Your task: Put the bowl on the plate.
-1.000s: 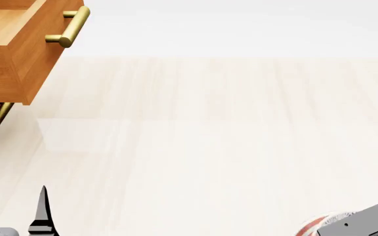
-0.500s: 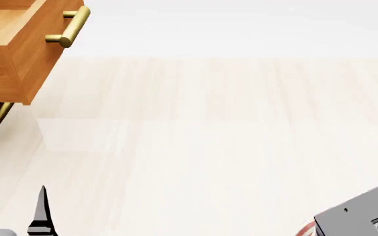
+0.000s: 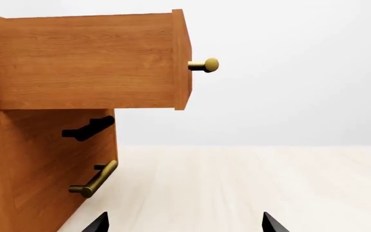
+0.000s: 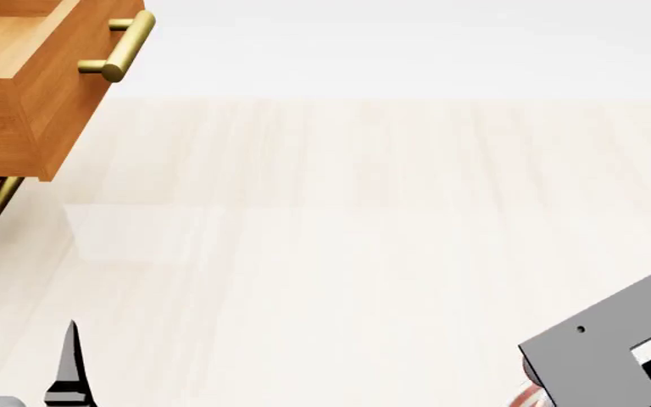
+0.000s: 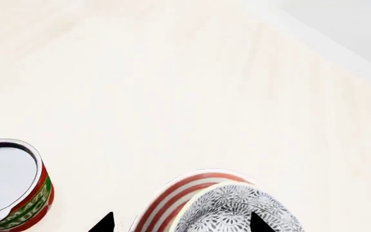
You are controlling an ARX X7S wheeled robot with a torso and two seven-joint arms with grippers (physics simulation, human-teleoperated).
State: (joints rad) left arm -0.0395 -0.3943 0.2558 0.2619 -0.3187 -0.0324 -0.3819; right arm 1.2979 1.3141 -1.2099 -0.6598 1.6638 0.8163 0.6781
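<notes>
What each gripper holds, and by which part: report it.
Nothing is held. The left gripper is open on empty air; the right gripper is open too, fingertips wide apart over the bowl and the plate.

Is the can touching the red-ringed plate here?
Apart. The right wrist view shows bare pale table between the red-and-green can and the plate rim, a plain gap.

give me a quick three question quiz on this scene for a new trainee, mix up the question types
1. True or false: in the right wrist view, the bowl overlaps the plate.
2. What stands apart from the plate? A) can B) fork C) cup
3. Fill in: the drawer at the table's left is ___.

Key: 1 true; 2 A; 3 open. The plate's red rings show beside and beyond the bowl. The brass handle fronts the pulled-out drawer.
</notes>
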